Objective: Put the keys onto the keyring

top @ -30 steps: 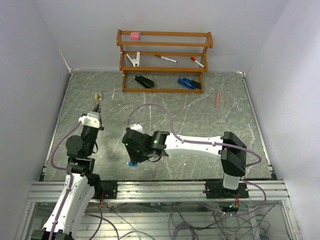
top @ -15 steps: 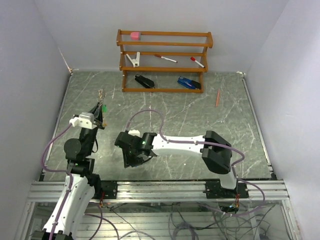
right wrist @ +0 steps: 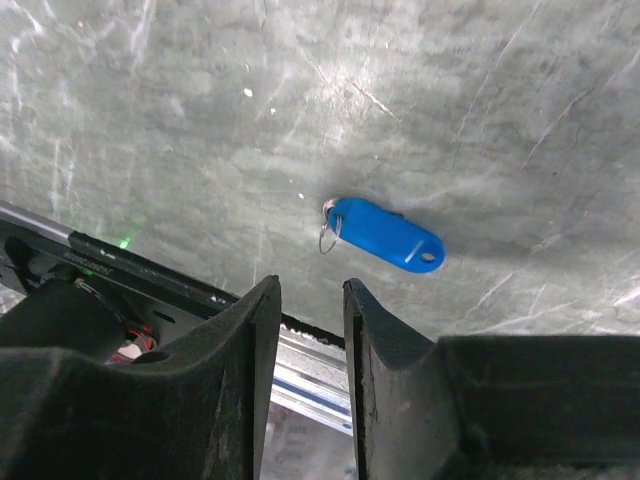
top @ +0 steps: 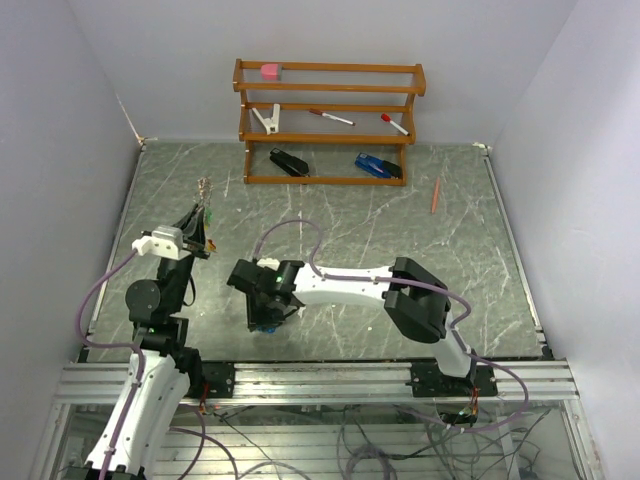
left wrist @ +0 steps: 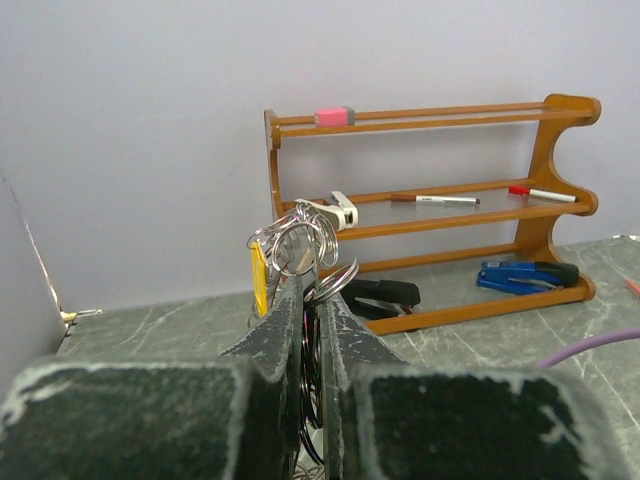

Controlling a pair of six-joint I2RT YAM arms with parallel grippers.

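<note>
The loose key I'm after is the blue-tagged key (right wrist: 385, 235): a glossy oblong blue tag with a small wire loop at its left end, lying flat on the grey marbled table (right wrist: 500, 100), near the front rail. The keyring (left wrist: 300, 245) shows in the left wrist view as a bunch of silvery loops with a yellow tag (left wrist: 259, 280) hanging on its left side. It is held up in the air in front of the wooden rack (left wrist: 540, 150).

Compared with a second ago, my right arm has folded its elbow in and the right claw (right wrist: 308, 300) has drawn closer to the front of the table. Its jaws also stand closer together than before. The left arm has tipped its wrist back and raised the ring. The blue key has not shifted.

The left claw (left wrist: 310, 300) is clenched on the keyring, the metal pinched between its two fingers. The right claw is released, with a narrow gap and nothing in it. The blue-tagged key lies just beyond its fingertips, a little to the right of the gap, and is not touching either finger.
</note>
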